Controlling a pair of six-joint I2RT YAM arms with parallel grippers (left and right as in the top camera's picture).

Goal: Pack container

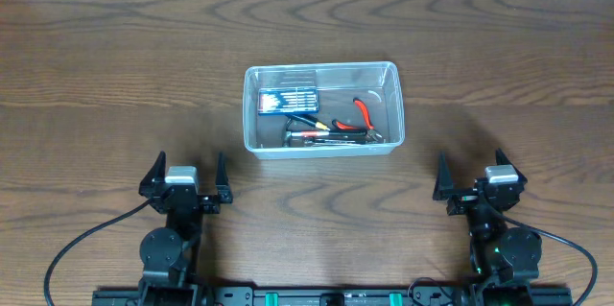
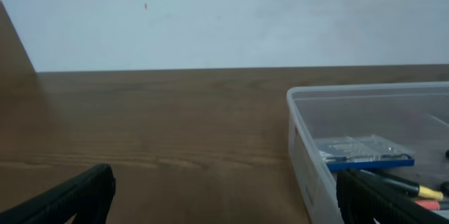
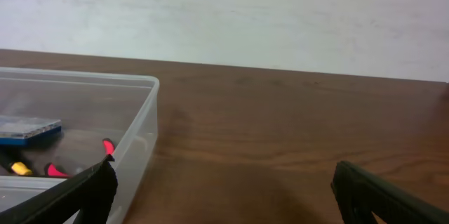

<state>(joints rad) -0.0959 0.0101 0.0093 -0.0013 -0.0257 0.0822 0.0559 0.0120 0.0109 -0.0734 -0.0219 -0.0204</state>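
Clear plastic container point(image 1: 320, 66), rounded corners, on wood-grain table point(image 1: 115, 76); holds flat blue case point(image 1: 288, 102), red-handled pliers point(image 1: 365, 112). Left gripper point(image 1: 190, 160), right gripper point(image 1: 471, 159): fingers spread, empty.

Container point(image 2: 302, 147) partly beyond both wrist views' edges — tools point(image 1: 331, 127) inside too small for naming

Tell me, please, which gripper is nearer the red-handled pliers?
Right. The right gripper sits right of the red-handled pliers, nearer the robot; the left gripper lies farther left.
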